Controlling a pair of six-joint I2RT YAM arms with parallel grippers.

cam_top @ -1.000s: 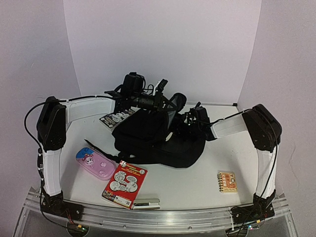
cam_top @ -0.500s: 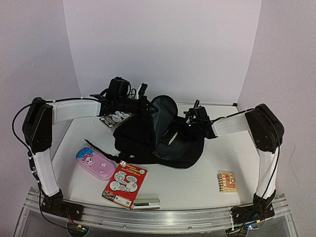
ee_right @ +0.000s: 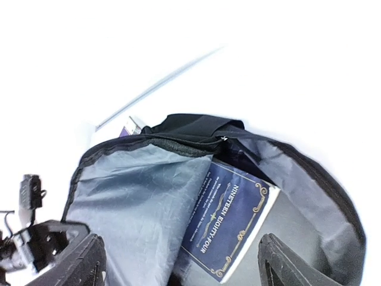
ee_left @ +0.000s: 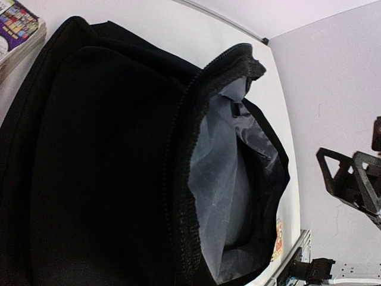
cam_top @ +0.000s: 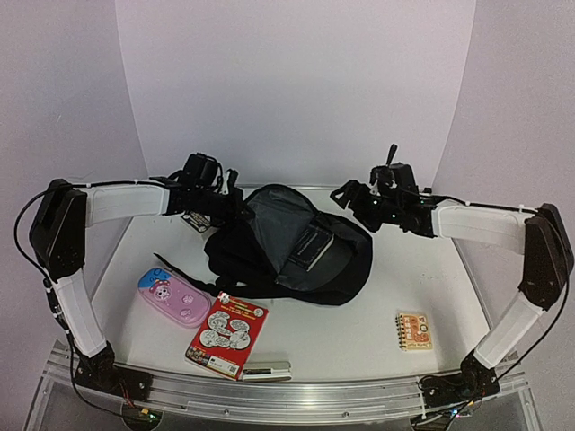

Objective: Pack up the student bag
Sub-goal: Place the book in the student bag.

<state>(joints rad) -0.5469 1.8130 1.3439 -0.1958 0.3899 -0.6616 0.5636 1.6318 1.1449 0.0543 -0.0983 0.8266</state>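
Observation:
The student bag (cam_top: pixel 260 256), a big black backpack, lies mid-table with its mouth pulled wide and its grey lining (cam_top: pixel 278 220) showing. A dark-blue book titled Nineteen Eighty-Four (ee_right: pixel 235 223) lies inside it, also visible from above as a dark book (cam_top: pixel 310 247). My left gripper (cam_top: pixel 235 205) is shut on the bag's left rim and holds the flap up. Its fingers are hidden by the black fabric and zip edge (ee_left: pixel 184 179) in the left wrist view. My right gripper (cam_top: pixel 352 201) hovers above the bag's right rear, open and empty, its fingertips (ee_right: pixel 65 256) spread wide over the opening.
A pink pencil case (cam_top: pixel 173 297), a red booklet (cam_top: pixel 227 334) and a small grey-and-black item (cam_top: pixel 267 370) lie front left. A small spiral notebook (cam_top: pixel 413 329) lies front right. A printed booklet (cam_top: pixel 193 218) sits behind the left gripper.
My right gripper has opened, let go of the blue book inside the bag, and drawn back up and to the right. My left arm has pulled the flap leftward, widening the opening.

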